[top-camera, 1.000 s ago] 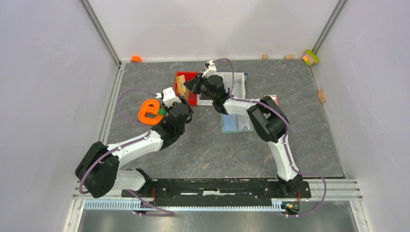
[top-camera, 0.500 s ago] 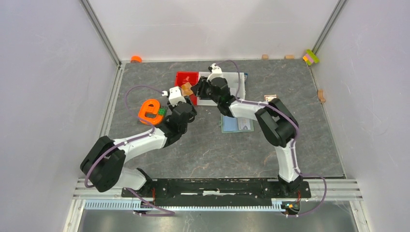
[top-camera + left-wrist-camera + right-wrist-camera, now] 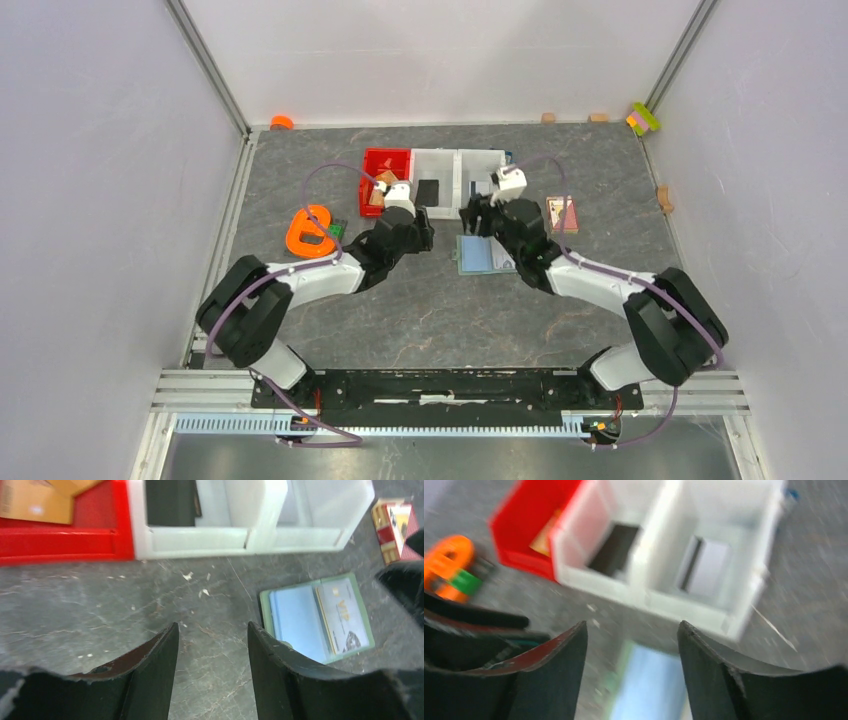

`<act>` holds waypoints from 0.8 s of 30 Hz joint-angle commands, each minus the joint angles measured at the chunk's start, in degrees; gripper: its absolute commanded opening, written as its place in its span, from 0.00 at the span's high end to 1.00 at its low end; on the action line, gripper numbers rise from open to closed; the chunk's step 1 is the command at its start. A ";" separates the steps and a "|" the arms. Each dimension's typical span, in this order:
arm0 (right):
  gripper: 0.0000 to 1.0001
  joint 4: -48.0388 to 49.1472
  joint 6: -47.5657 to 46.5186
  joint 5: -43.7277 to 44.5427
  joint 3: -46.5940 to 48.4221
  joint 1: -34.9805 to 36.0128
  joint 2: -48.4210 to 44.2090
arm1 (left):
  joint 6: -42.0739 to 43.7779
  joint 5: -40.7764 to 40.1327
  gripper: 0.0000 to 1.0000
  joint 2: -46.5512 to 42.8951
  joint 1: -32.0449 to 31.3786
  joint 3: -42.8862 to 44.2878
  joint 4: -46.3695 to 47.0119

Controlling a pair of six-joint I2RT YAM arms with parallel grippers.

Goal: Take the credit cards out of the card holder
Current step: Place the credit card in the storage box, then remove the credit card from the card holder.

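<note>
The sage-green card holder (image 3: 490,255) lies open on the grey table, showing a pale blue card (image 3: 297,620) and a grey-white card (image 3: 345,615) in its pockets. My left gripper (image 3: 425,237) (image 3: 212,630) hovers open and empty just left of the holder (image 3: 316,617). Over the holder's far edge (image 3: 649,685) my right gripper (image 3: 474,222) (image 3: 631,625) is open and empty, in a blurred view. A tan card (image 3: 378,190) lies in the red bin (image 3: 385,162). A dark card (image 3: 170,502) and a grey card (image 3: 706,567) lie in the white bins.
The red bin (image 3: 65,535) and two white bins (image 3: 462,165) stand in a row just beyond the holder. An orange object (image 3: 312,230) sits to the left, a red and pink flat item (image 3: 562,213) to the right. Small blocks line the far wall.
My right gripper let go of the tan card at the red bin, opened, and swung right and back over the holder. My left arm moved right toward the holder.
</note>
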 commanded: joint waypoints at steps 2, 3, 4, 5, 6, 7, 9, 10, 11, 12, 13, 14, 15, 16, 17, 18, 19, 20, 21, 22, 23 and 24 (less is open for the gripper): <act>0.22 0.56 -2.86 6.82 -11.42 -2.85 -7.29 | -1.73 11.15 0.40 6.94 -0.51 5.13 0.93; 0.22 0.53 -2.26 7.13 -12.67 -3.54 -8.30 | -1.93 12.46 0.40 7.91 -0.56 5.63 0.93; 0.22 0.68 -1.31 6.86 -14.04 -4.19 -9.12 | -1.93 13.43 0.40 8.94 -0.71 5.98 0.77; 0.22 0.95 -0.64 6.38 -15.26 -4.78 -9.72 | -1.98 13.99 0.40 9.70 -0.81 6.03 0.75; 0.22 0.90 -0.07 6.10 -16.15 -5.25 -10.32 | -1.63 14.62 0.41 10.29 -0.89 6.00 0.76; 0.22 0.66 0.35 5.92 -17.09 -5.61 -10.85 | -1.18 15.27 0.40 11.00 -0.91 6.16 0.66; 0.22 -1.29 1.22 5.50 -17.95 -6.54 -11.40 | -1.06 17.18 0.41 12.39 -0.91 7.13 0.00; 0.23 -2.73 1.51 5.09 -18.24 -7.09 -11.59 | -1.06 18.57 0.40 13.12 -0.91 8.03 -0.48; 0.23 -4.31 1.70 4.56 -18.55 -7.90 -11.64 | -1.04 20.25 0.41 13.60 -0.91 8.98 -1.09; 0.23 -5.33 2.03 3.67 -19.14 -8.73 -11.76 | -0.95 21.34 0.40 14.07 -1.00 9.49 -1.47; 0.23 -5.79 2.49 1.82 -20.10 -10.07 -11.86 | -1.00 21.93 0.41 14.56 -1.00 10.12 -2.04; 0.24 -5.88 2.80 -0.78 -20.92 -11.77 -11.93 | -1.02 22.40 0.41 14.84 -1.04 10.81 -3.01; 0.24 -5.94 3.27 -2.70 -21.68 -13.09 -12.06 | -0.79 22.85 0.41 15.14 -1.00 11.29 -3.68; 0.24 -5.96 3.68 -4.75 -22.40 -14.51 -12.28 | -0.80 23.19 0.41 15.37 -1.00 11.77 -4.19; 0.25 -6.24 4.08 -6.42 -22.79 -15.43 -12.26 | -0.80 23.41 0.41 15.71 -1.01 12.03 -4.40; 0.25 -6.95 4.23 -8.39 -22.70 -16.23 -12.08 | -0.81 23.86 0.41 16.08 -1.00 12.43 -4.57; 0.25 -7.79 4.18 -10.13 -22.31 -16.69 -11.53 | -0.86 24.28 0.41 16.71 -1.00 12.92 -5.03; 0.27 -9.32 4.06 -12.08 -21.59 -17.00 -11.13 | -0.93 24.76 0.42 17.28 -1.00 13.60 -5.61; 0.28 -10.56 4.08 -13.01 -21.05 -17.27 -10.63 | -1.02 25.24 0.43 18.04 -1.00 14.34 -6.22; 0.29 -11.22 4.21 -13.84 -20.80 -17.49 -10.42 | -1.04 25.90 0.43 18.86 -0.99 14.93 -6.71; 0.30 -11.27 4.41 -15.75 -20.85 -17.91 -10.09 | -1.11 26.34 0.44 19.49 -1.00 15.73 -7.45; 0.31 -11.53 4.89 -17.71 -20.71 -18.77 -9.71 | -1.26 26.72 0.44 20.32 -1.00 16.32 -7.92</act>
